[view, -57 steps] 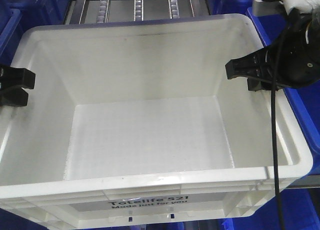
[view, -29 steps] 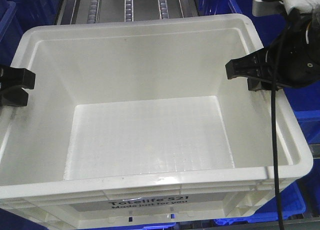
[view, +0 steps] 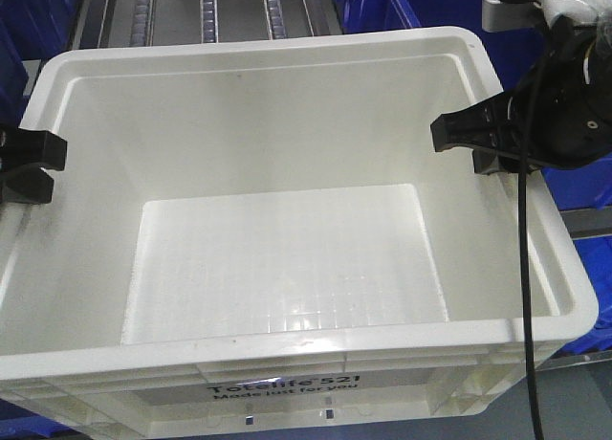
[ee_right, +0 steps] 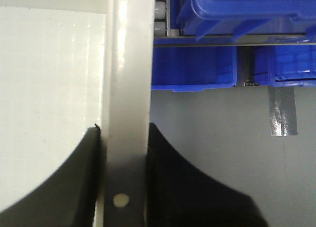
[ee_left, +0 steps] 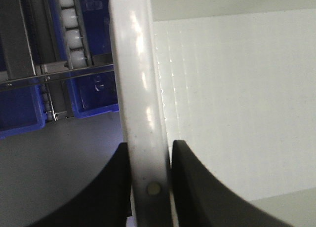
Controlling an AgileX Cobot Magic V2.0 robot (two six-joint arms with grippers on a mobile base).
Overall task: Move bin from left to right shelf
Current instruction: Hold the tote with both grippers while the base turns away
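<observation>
Two arms reach in from either side for you, the left gripper (ee_left: 150, 149) clamped on the left rim of the white bin (view: 258, 124) and the right gripper (ee_right: 123, 131) on its right rim, each astride the wall, the bin sitting before the roller rails (view: 206, 5) and blue bins (ee_right: 237, 10).

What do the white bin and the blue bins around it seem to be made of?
White bin: likely moulded plastic, smooth and semi-glossy; glare streaks run along its rim, and the floor carries a fine grid texture. Blue bins: probably the same kind of plastic, glossy, with moulded lips.
</observation>
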